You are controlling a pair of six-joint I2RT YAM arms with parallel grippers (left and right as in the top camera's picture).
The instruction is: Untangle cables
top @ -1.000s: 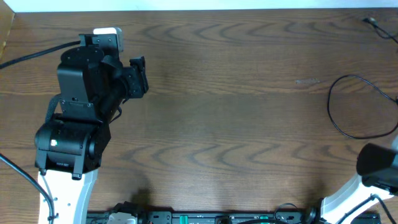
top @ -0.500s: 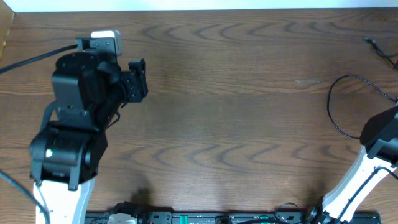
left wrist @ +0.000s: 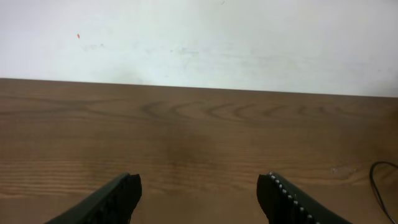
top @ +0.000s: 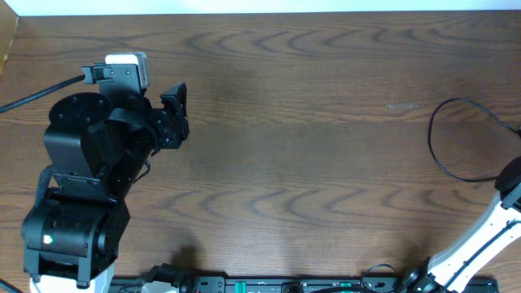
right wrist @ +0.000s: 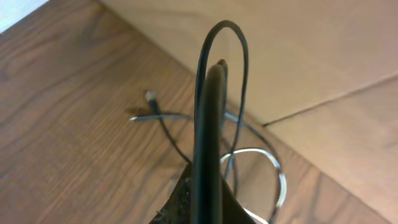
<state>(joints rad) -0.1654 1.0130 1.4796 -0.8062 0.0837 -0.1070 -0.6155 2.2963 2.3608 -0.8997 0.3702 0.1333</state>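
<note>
In the right wrist view my right gripper (right wrist: 214,65) has its fingers pressed together, and the black cable (right wrist: 244,68) arcs in a loop over their tip. The cable's plug end (right wrist: 149,96) lies on the table behind. The white cable (right wrist: 281,180) curls on the wood at the lower right, crossing black strands. In the overhead view the black cable (top: 431,138) forms a loop at the right edge, where only part of the right arm (top: 509,183) shows. My left gripper (top: 175,114) is open and empty at the far left, its jaws wide apart over bare wood (left wrist: 199,193).
A cardboard surface (right wrist: 298,50) stands along the table's edge behind the cables. A white wall (left wrist: 199,37) borders the far side of the table. A thick black robot wire (top: 41,85) runs off at the left.
The right arm has swung out past the right edge of the overhead view. The cable end at the top right corner is gone from view. The left arm has risen slightly.
</note>
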